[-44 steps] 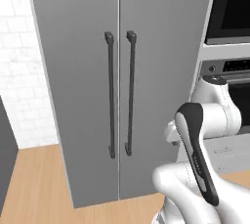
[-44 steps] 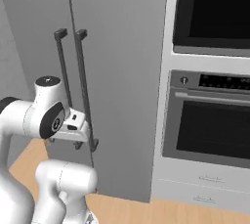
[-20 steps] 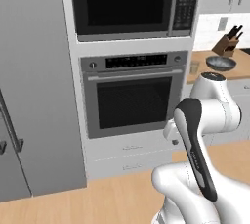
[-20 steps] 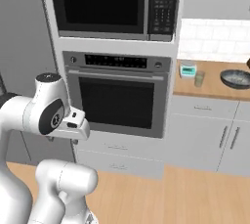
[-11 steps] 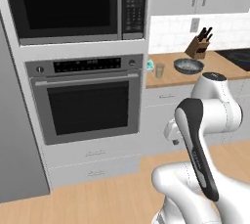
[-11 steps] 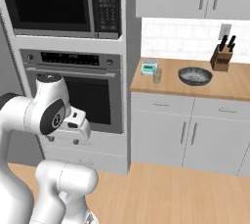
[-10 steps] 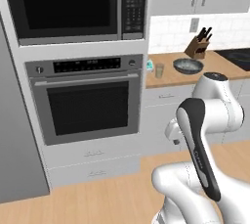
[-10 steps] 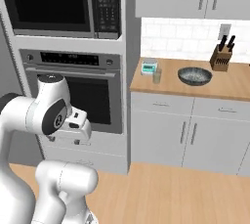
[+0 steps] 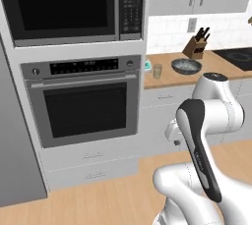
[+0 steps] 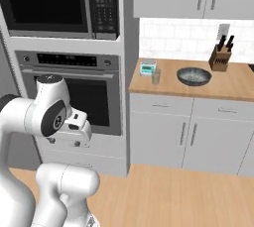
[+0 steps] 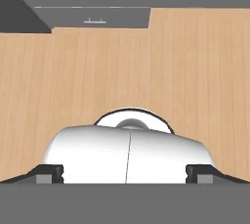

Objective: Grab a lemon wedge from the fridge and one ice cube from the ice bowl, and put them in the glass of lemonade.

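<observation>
The glass of lemonade stands on the wooden counter just right of the oven column. The ice bowl, dark-rimmed and speckled inside, sits a little further right on the same counter. A grey strip of the fridge shows at the far left edge. The lemon wedge is out of view. My gripper is open and empty; it is tucked low in front of my base and points down at the wooden floor, with its fingertips far apart.
A black oven and microwave column stands between fridge and counter. A white and teal box sits behind the glass, and a knife block stands by the wall. White cabinets run under the counter. A dark cooktop lies at the right.
The whole scene has slid left: the base has moved from the fridge doors past the oven column toward the counter. The arm keeps its tucked pose and the gripper stays open.
</observation>
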